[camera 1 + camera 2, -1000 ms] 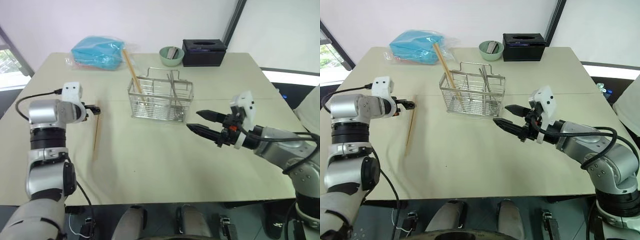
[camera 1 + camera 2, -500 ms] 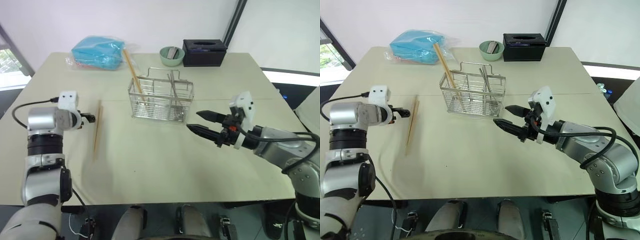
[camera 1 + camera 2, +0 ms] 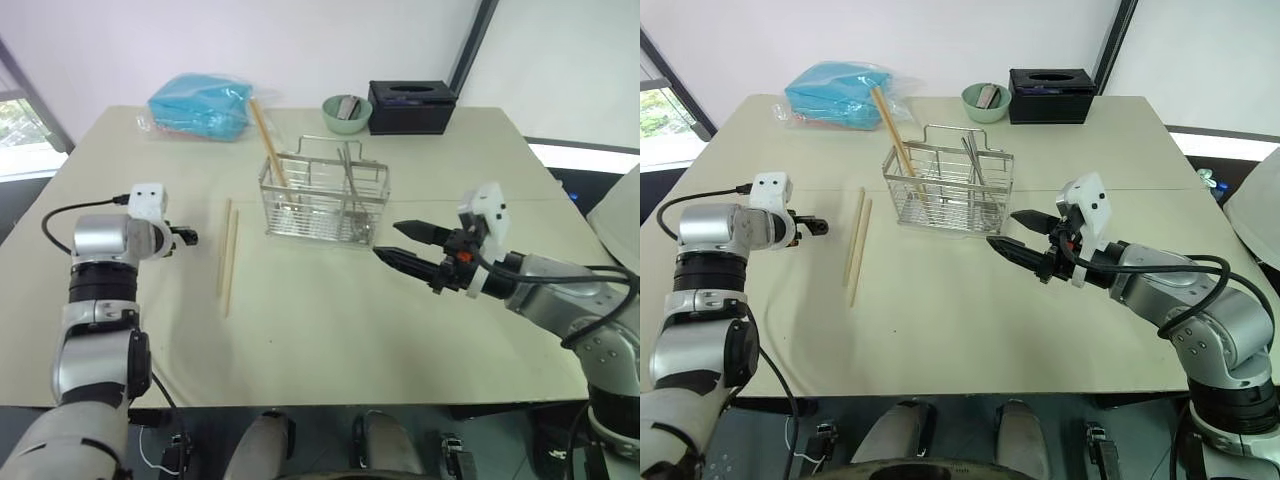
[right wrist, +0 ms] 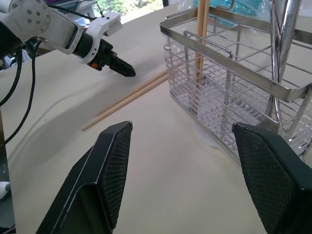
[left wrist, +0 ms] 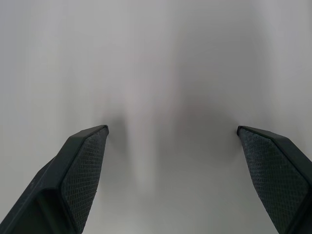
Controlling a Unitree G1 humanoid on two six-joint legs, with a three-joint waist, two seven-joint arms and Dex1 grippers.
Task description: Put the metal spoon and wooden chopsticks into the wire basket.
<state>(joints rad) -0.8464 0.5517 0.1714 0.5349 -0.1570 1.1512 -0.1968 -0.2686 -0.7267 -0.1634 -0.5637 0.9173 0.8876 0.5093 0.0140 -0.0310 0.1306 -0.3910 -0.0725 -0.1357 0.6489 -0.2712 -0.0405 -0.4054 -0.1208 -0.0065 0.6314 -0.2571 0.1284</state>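
Wire basket (image 3: 323, 199) at table centre, toward 12 o'clock; 2 chopsticks and spoon (image 3: 349, 180) standing inside. 2 wooden chopsticks (image 3: 227, 256) flat at 9 o'clock of basket, apart from it. Left gripper (image 3: 188, 237) spread, empty, near their 9 o'clock side. Right gripper (image 3: 399, 244) spread, empty, at basket's 4 o'clock. Bare tabletop (image 3: 330, 330) toward 6 o'clock edge.

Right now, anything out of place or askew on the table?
Two wooden chopsticks lie loose on the table, left of the wire basket, not in it. Two other chopsticks already stand in the basket, leaning out over its rim. Nothing looks spilled or damaged.
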